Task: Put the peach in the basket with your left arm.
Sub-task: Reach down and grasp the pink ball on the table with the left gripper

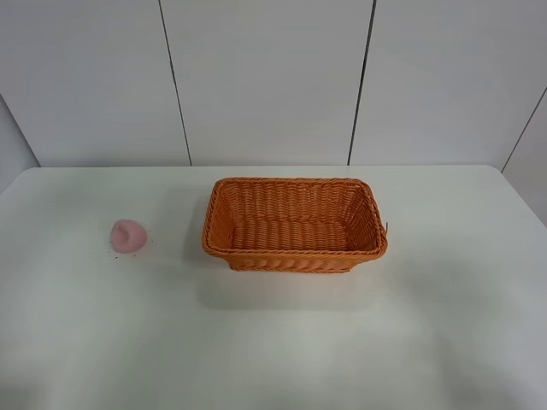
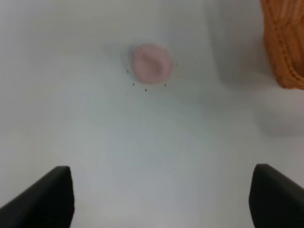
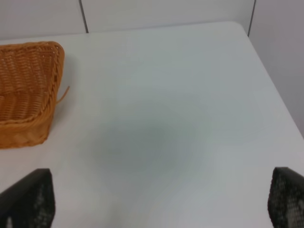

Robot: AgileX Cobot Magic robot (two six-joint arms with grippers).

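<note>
The pale-pink peach point(image 1: 128, 236) lies on the white table, left of the orange wicker basket point(image 1: 295, 249), which stands empty at the table's middle. In the left wrist view the peach point(image 2: 151, 63) lies well ahead of my left gripper point(image 2: 161, 199), whose two black fingers are spread wide and hold nothing; a corner of the basket point(image 2: 286, 42) shows at the side. My right gripper point(image 3: 161, 202) is open and empty above bare table, with the basket's end point(image 3: 28, 90) off to one side. Neither arm shows in the exterior view.
The white table point(image 1: 273, 342) ends at grey wall panels point(image 1: 265, 77) behind the basket. A few tiny dark specks lie around the peach. The table's far right edge point(image 3: 266, 66) shows in the right wrist view.
</note>
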